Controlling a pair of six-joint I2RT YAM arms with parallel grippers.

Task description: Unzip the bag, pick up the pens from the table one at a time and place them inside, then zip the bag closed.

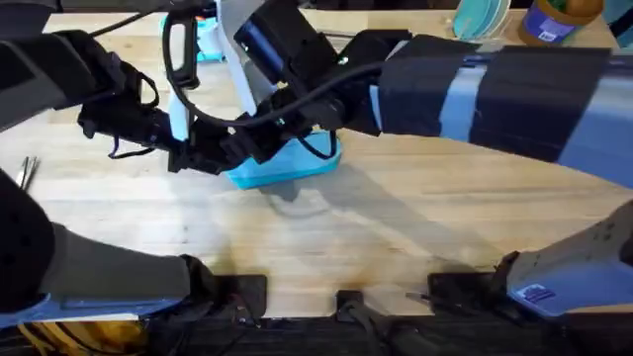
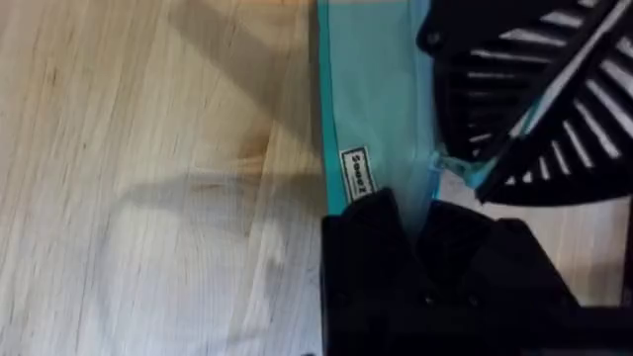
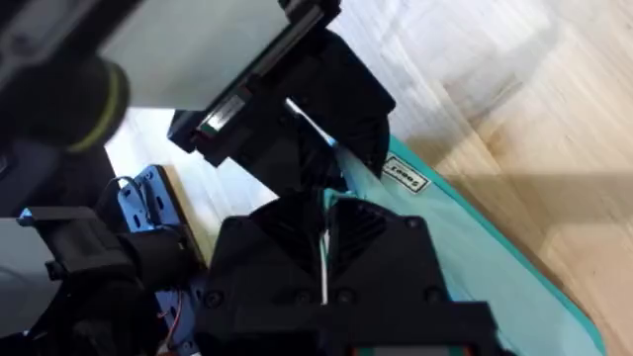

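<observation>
The right arm's dark, blue-banded forearm passes closest under the overhead camera, crossing from the right edge of the table (image 1: 415, 237) toward its middle. At its end the right gripper (image 3: 324, 259) is held above the bag (image 1: 287, 168); its fingers look closed together with a thin pale line between them, pinching the zipper's teal tab. Facing it from the other side, the left gripper (image 2: 420, 237) has its black fingers closed on the end of the bag, just beside a small white label (image 2: 355, 173) sewn into the teal edging.

The bag lies near the middle of the table, a little toward the far edge, its light blue body partly hidden under both grippers. In the left wrist view the ribbed pads (image 2: 554, 99) of the right gripper are shut on the zipper's teal tab at the end of the bag.

I judge the step in hand to be working the zipper, one arm anchoring while the other pulls. To do it well, the left gripper should keep the end pinned flat so the fabric stays taut, and the right should draw the pull straight along the zipper line, low and level, without lifting the bag. Whether the zipper is open or closed here I cannot tell.
</observation>
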